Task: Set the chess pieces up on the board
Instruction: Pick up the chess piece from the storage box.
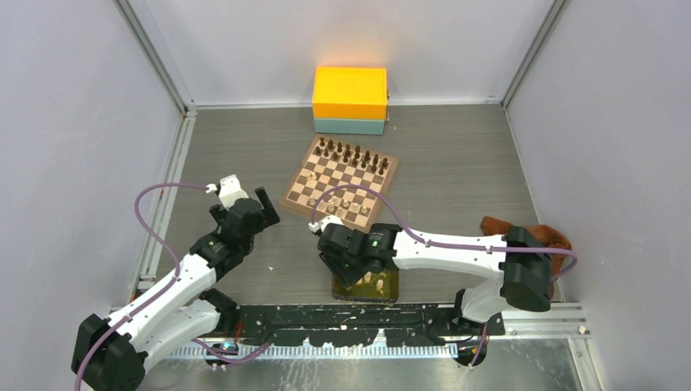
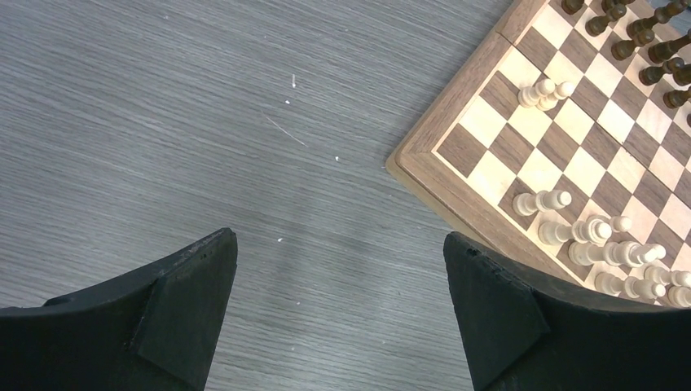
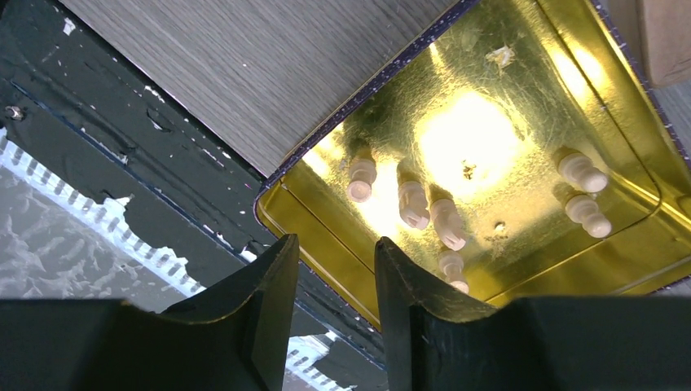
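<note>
Over the near rim of the gold tin tray (image 3: 505, 269), the right gripper (image 3: 336, 244) hangs with its fingers narrowly apart and nothing between them, while several pale chess pieces (image 3: 413, 204) lie inside the tray. Further left, the left gripper (image 2: 341, 236) is spread wide above the grey tabletop (image 2: 204, 122) beside a corner of the board (image 2: 466, 90), where more pale pieces stand opposite the dark brown pieces (image 2: 631, 41).
</note>
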You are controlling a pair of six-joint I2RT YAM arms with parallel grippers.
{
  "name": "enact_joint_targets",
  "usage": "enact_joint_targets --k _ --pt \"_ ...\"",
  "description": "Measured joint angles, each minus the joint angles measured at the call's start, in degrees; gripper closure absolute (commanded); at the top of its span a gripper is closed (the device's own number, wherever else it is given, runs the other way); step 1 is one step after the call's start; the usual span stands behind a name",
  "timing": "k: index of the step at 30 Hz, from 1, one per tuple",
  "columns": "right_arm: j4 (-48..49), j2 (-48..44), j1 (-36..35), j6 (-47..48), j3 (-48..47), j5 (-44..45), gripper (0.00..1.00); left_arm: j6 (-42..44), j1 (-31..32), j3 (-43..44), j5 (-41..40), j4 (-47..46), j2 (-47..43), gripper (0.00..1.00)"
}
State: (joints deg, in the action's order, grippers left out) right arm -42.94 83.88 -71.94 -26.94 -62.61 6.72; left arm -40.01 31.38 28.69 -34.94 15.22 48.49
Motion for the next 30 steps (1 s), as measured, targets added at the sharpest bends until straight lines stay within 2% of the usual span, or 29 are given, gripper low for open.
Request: enact_joint_targets --k 30 --pt "6.23 4.37 0.0 2.89 4.48 -2.62 0.55 -0.04 0.0 -0.33 -0.07 -0.39 -0.24 0.02"
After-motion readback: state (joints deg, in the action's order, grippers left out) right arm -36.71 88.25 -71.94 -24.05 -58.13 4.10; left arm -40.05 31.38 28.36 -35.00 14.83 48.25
